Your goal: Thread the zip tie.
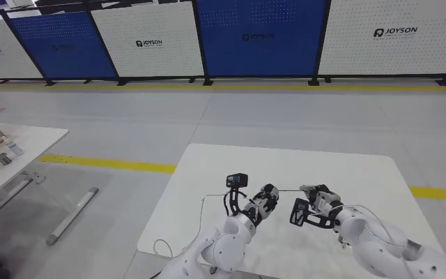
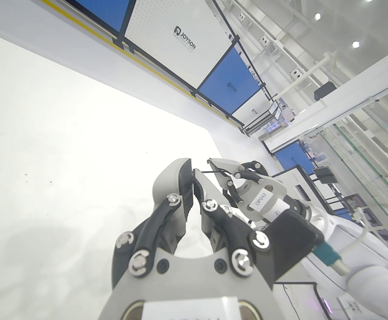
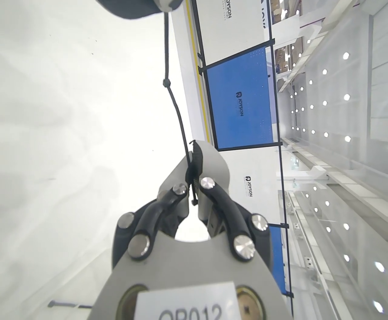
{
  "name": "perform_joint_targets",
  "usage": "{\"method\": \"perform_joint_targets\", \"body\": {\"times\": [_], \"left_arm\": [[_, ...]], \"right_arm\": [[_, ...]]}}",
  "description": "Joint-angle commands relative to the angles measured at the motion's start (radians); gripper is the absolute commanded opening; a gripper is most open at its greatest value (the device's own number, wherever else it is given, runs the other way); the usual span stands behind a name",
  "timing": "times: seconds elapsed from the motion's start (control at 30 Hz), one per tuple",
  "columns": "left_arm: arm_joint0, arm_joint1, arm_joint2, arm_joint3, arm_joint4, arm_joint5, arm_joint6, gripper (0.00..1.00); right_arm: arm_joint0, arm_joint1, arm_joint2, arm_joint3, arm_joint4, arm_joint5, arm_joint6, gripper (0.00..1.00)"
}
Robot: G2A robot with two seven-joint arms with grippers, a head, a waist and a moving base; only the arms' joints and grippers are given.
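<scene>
A thin black zip tie (image 1: 288,188) is stretched in the air between my two grippers, above the white table (image 1: 362,174). My left gripper (image 2: 193,181) is shut on one end of the strap (image 2: 209,172). My right gripper (image 3: 191,169) is shut on the other end, with a short stub sticking out behind its pads. In the right wrist view the tie (image 3: 178,121) runs from those pads to the left gripper (image 3: 136,6), with its small square head (image 3: 166,82) partway along. The grippers (image 1: 268,195) (image 1: 311,190) face each other a short gap apart.
A second black zip tie (image 3: 69,305) lies flat on the table near the right arm. A thin cable (image 1: 202,213) trails over the table's left part towards its front edge. Blue and white partition panels (image 1: 258,35) stand far behind, across the floor.
</scene>
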Motion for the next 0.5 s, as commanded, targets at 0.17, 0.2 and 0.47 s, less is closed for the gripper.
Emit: {"method": "perform_joint_targets", "body": {"times": [0.17, 0.2, 0.47], "left_arm": [[0.002, -0.009, -0.011, 0.017, 0.007, 0.0, 0.017, 0.0], [0.003, -0.01, -0.013, 0.017, 0.007, 0.0, 0.019, 0.0], [0.012, -0.021, -0.027, 0.023, 0.015, 0.0, 0.01, 0.0]], "right_arm": [[0.001, 0.009, 0.0, -0.007, 0.0, 0.008, 0.005, 0.0], [0.001, 0.01, 0.0, -0.008, 0.0, 0.009, 0.005, 0.0], [-0.004, 0.017, 0.0, -0.004, 0.0, 0.04, 0.014, 0.0]]}}
